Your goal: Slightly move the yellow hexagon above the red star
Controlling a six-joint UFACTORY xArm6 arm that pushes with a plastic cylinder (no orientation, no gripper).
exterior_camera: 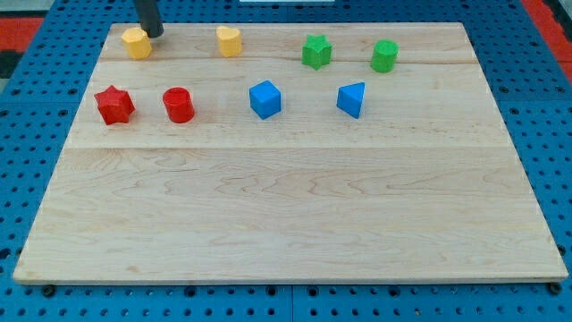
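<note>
The yellow hexagon [136,42] sits near the board's top left corner. The red star [114,105] lies below it, slightly to the view's left. My tip [155,33] stands just to the upper right of the yellow hexagon, touching or nearly touching its edge. The rod rises out of the view's top.
A yellow heart-like block [230,40] lies right of the hexagon. A red cylinder [179,105] is beside the star. A blue cube [265,98], a blue wedge [352,98], a green star [315,51] and a green cylinder [384,55] lie further right. The wooden board [286,224] rests on a blue pegboard.
</note>
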